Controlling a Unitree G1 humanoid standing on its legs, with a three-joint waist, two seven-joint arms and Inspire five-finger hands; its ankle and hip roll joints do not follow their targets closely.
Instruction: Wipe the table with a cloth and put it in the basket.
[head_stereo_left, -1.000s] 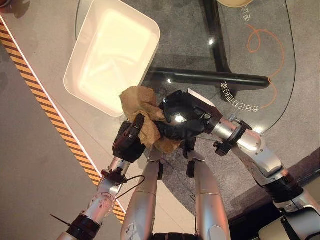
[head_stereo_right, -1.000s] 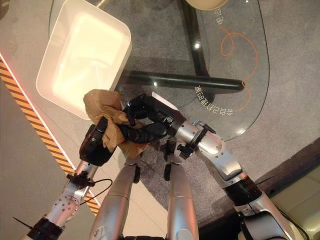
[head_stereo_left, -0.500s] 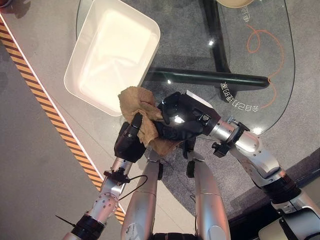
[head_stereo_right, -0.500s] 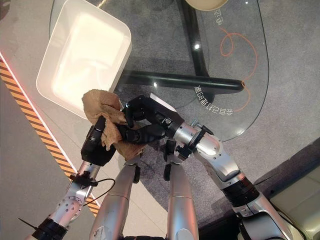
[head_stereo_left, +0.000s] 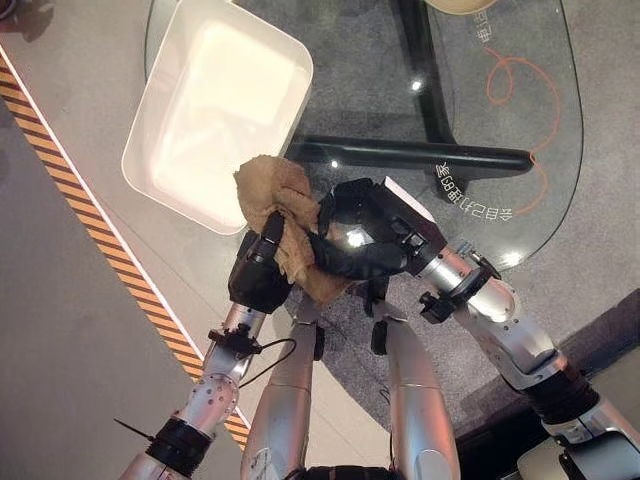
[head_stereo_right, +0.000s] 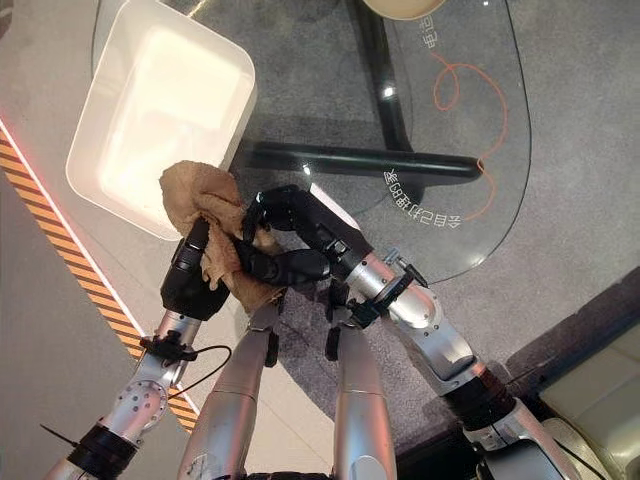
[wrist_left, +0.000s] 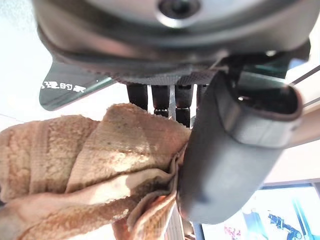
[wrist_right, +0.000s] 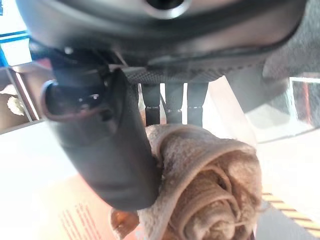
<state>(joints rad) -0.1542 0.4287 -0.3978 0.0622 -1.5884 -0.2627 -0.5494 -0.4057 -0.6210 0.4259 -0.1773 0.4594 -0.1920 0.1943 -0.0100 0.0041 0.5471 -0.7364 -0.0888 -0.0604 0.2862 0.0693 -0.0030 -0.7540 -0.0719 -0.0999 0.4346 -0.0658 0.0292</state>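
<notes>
Both hands have edged the tan cloth a little nearer the white basket since a second ago. Left hand and right hand each clasp the bunched cloth, held between them above the glass table's near edge, just beside the basket's corner. Should one hand let go late, the cloth could snag or drop outside the rim.

Crumpled tan terry cloth: lower folds are hiding behind the right hand.
White rectangular plastic basket: top corner is running off the frame's upper edge.
</notes>
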